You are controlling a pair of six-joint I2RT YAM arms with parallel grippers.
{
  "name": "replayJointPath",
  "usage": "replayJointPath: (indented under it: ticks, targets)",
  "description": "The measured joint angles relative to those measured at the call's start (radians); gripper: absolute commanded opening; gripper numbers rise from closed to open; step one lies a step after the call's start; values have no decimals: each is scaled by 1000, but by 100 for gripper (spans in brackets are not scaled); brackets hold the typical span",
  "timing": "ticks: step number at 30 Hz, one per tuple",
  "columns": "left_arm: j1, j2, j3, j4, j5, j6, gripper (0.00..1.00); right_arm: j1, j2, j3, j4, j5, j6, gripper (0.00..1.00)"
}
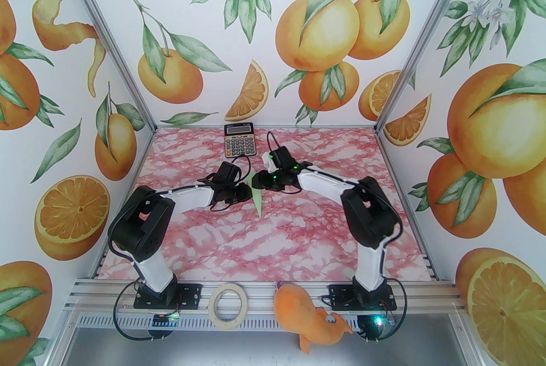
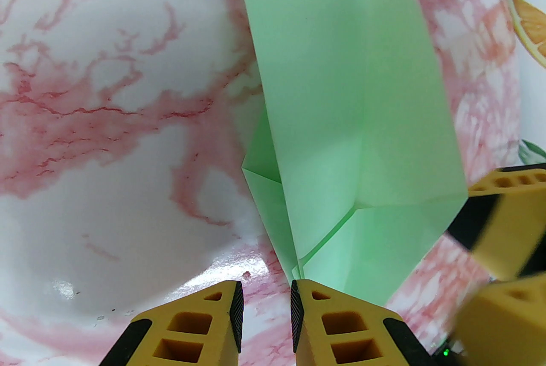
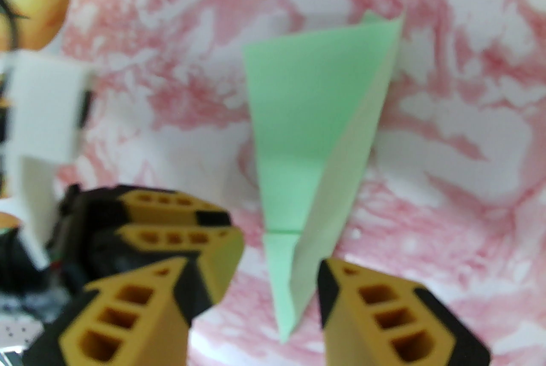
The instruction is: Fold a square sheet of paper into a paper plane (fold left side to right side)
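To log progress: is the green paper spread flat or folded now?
Folded. The paper plane is a narrow, pointed shape with overlapping layers and visible creases; it is not a flat square.

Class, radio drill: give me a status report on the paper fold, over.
Left gripper open, at paper point. Right gripper open over it. Paper folded to narrow dart, on table. Calculator well clear.

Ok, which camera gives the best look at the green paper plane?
The left wrist view: the paper plane is close and sharp, creases and layers clear. The right wrist view has it whole but blurred; in the top view it is a small, mostly covered green sliver.
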Motion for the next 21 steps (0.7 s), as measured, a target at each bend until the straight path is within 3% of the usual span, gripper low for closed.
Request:
replayJointPath:
  ticks: [7, 17, 21]
  targets:
    - [-14, 0, 16, -3, 0, 1, 27, -37, 15, -30, -44, 77, 0, 23]
    - [-72, 44, 106, -23, 0, 8, 28, -57, 15, -80, -51, 95, 0, 22]
    - [-86, 57, 123, -57, -14, 18, 47, -57, 15, -80, -50, 94, 0, 22]
